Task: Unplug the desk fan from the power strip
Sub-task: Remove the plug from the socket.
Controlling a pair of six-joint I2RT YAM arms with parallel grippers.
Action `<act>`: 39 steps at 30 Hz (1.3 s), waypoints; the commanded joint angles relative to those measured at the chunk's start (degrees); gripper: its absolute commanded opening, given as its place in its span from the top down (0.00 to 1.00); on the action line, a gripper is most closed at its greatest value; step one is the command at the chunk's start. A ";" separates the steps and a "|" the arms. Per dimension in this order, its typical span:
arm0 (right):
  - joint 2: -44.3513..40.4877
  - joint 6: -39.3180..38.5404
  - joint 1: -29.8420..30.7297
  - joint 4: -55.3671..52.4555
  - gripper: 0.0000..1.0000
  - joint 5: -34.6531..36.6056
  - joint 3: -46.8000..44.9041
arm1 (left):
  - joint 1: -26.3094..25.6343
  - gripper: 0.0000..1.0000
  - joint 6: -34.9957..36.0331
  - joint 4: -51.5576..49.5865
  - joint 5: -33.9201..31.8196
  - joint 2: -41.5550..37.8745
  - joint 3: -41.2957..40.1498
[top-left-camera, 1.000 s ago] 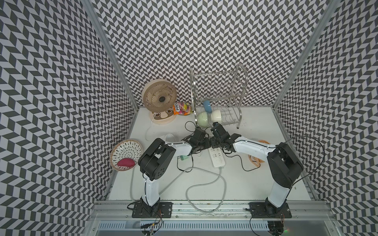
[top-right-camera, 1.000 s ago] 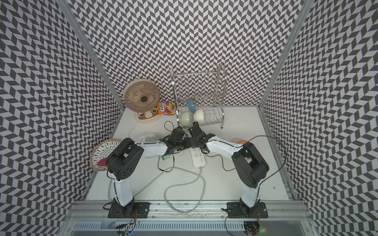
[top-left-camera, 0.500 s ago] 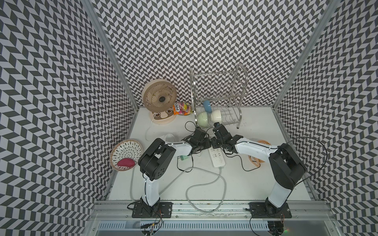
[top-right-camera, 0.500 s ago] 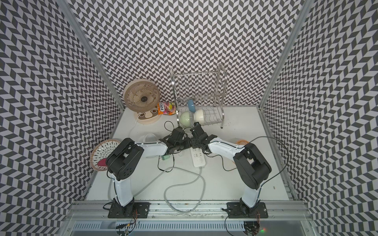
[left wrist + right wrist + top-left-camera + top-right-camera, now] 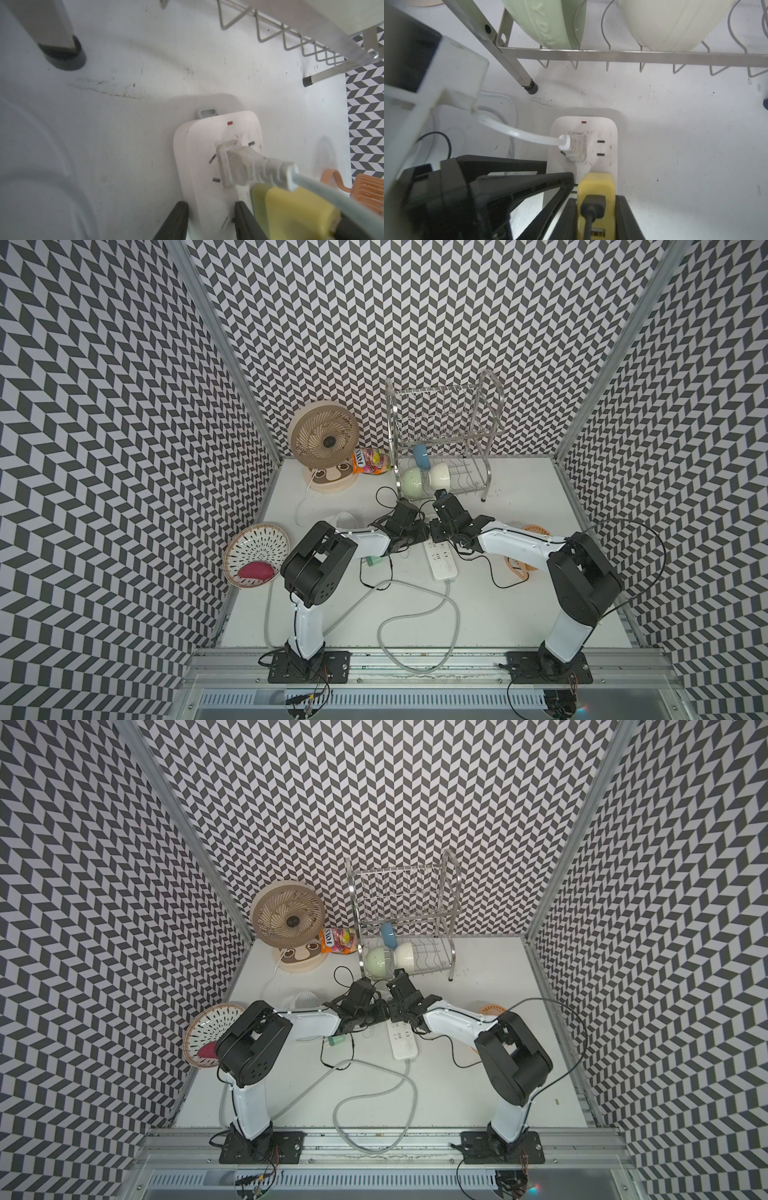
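The white plug [image 5: 576, 145] sits endmost on the power strip [image 5: 606, 128], right hand [image 5: 596, 199] pinching the yellow adapter [image 5: 596, 185] next along it; left hand's [image 5: 211, 205] grip unclear.

Long flat white power strip [image 5: 441, 563] lying mid-table, thick pale cord [image 5: 458, 620] looping frontward, white plug [image 5: 234, 164] seated in the end socket, yellow adapter [image 5: 596, 191] beside it, beige desk fan [image 5: 324, 442] upright by the back wall.

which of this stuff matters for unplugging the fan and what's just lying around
For the job: desk fan, power strip, white plug seated in it, yellow adapter in the right gripper, left gripper.

Lying about: dish rack with bowls, woven basket, snack packet, orange utensil, mint-green adapter.
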 commanded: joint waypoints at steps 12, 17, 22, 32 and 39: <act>-3.71 0.03 0.11 0.78 0.81 0.27 -0.07 | 0.95 0.59 1.48 -12.13 -4.33 5.49 -2.39; -7.85 -0.75 0.11 7.46 0.80 -9.25 -3.76 | 0.98 0.59 1.48 -12.00 -4.25 6.01 -2.35; -6.40 -0.64 0.05 2.45 0.81 -2.27 -0.62 | 0.98 0.59 1.55 -12.29 -4.84 6.41 -2.21; -5.91 0.87 -0.59 4.05 0.82 -9.60 0.21 | 1.15 0.58 1.72 -12.73 -5.41 7.08 -2.37; -4.71 -0.32 -0.86 0.56 0.83 -5.59 2.26 | 1.15 0.59 1.67 -12.60 -5.39 7.16 -2.20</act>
